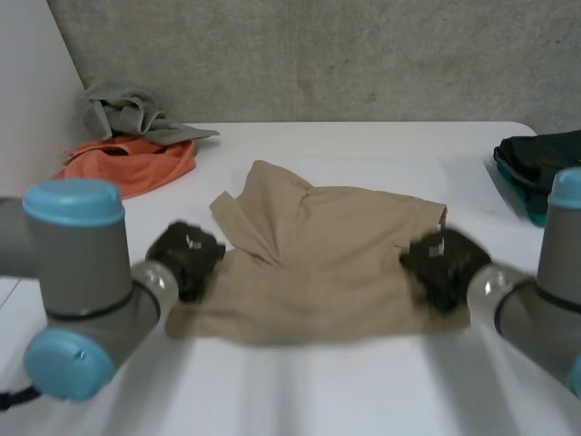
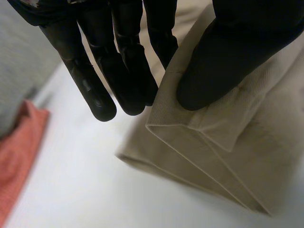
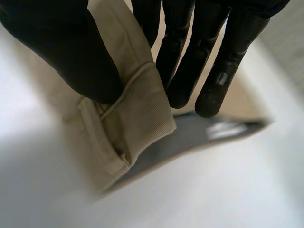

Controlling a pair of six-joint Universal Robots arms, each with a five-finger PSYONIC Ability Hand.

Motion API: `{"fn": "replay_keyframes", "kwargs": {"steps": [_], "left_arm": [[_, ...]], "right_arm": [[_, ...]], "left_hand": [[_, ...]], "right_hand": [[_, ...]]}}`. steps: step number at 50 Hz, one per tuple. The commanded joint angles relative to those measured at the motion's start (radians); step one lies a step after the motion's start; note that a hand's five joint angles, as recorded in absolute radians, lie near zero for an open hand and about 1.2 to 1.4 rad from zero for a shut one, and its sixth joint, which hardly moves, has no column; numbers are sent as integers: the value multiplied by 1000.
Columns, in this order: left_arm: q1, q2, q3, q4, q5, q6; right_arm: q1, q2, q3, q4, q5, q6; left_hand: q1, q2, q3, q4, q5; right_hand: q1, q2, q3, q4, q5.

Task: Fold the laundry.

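A tan garment lies spread in the middle of the white table. My left hand is at its left edge. In the left wrist view the thumb presses a folded hem of the tan cloth against the fingers, so the cloth is pinched. My right hand is at the garment's right edge. There the thumb and fingers pinch a ribbed hem of the tan cloth, and the edge is lifted off the table.
An orange garment with a grey-green one heaped on it lies at the back left. A dark folded pile over something teal sits at the right edge. A grey wall stands behind the table.
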Motion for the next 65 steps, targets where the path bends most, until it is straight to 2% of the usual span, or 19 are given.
{"fn": "replay_keyframes", "kwargs": {"steps": [1, 4, 5, 9, 12, 15, 20, 34, 38, 41, 46, 47, 51, 55, 60, 61, 62, 63, 65], "left_arm": [[14, -45, 389, 111, -7, 5], [23, -39, 509, 253, -7, -4], [37, -36, 557, 361, -10, -3], [60, 25, 579, 609, -40, -6], [61, 74, 547, 684, -40, -9], [60, 91, 502, 675, -35, -18], [57, 99, 332, 652, -33, -27], [54, 127, -176, 542, -38, -21], [43, 179, -271, 447, -41, -17], [31, 257, -318, 327, -44, -9], [26, 372, -371, 103, -41, -6], [23, 398, -384, 21, -41, -6], [0, 432, -409, -145, -37, -7], [-37, 432, -411, -196, -38, -9], [-51, 417, -392, -192, -38, -9], [-51, 415, -386, -190, -38, -9], [-51, 409, -366, -175, -38, -6], [-51, 406, -355, -161, -38, -6], [-43, 403, -328, -123, -38, -6]], "right_arm": [[36, 57, -288, -348, 8, 5], [59, 63, -414, -515, 8, 12], [63, 63, -436, -564, 5, 13], [72, 60, -504, -795, 4, 35], [73, 63, -516, -900, 4, 70], [72, 66, -517, -906, 12, 100], [73, 76, -456, -853, 6, 170], [73, 189, -198, -584, -54, 151], [63, 178, -128, -482, -69, 127], [63, 157, -83, -370, -61, 101], [61, -4, -44, -66, -51, 61], [61, -25, -40, -16, -49, 59], [60, -64, -33, 211, -38, 39], [52, -70, -20, 332, -19, -16], [29, -69, 6, 264, -11, -31], [27, -69, 13, 245, -9, -33], [27, -67, 24, 225, -9, -36], [26, -65, 30, 217, -11, -34], [27, -56, 42, 196, -17, -28]], "left_hand": [[274, 202, 205, 198, 220], [274, 202, 205, 198, 220], [274, 202, 205, 198, 220], [274, 202, 205, 198, 220], [274, 202, 205, 198, 220], [274, 202, 205, 198, 220], [274, 202, 205, 198, 220], [274, 202, 205, 198, 220], [274, 202, 205, 198, 220], [274, 202, 205, 198, 220], [274, 202, 205, 198, 220], [274, 202, 205, 198, 220], [274, 202, 205, 198, 220], [274, 202, 205, 198, 220], [259, 188, 191, 184, 206], [47, -25, -22, -29, -6], [-461, -533, -530, -536, -514], [-634, -706, -703, -710, -688], [-680, -752, -749, -756, -733]], "right_hand": [[419, 218, 211, 209, 238], [419, 218, 211, 209, 238], [419, 218, 211, 209, 238], [419, 218, 211, 209, 238], [419, 218, 211, 209, 238], [419, 218, 211, 209, 238], [419, 218, 211, 209, 238], [419, 218, 211, 209, 238], [419, 218, 211, 209, 238], [419, 218, 211, 209, 238], [419, 218, 211, 209, 238], [419, 218, 211, 209, 238], [419, 218, 211, 209, 238], [419, 218, 211, 209, 238], [419, 218, 211, 209, 238], [419, 218, 211, 209, 238], [419, 218, 211, 209, 238], [419, 218, 211, 209, 238], [419, 218, 211, 209, 238]]}}
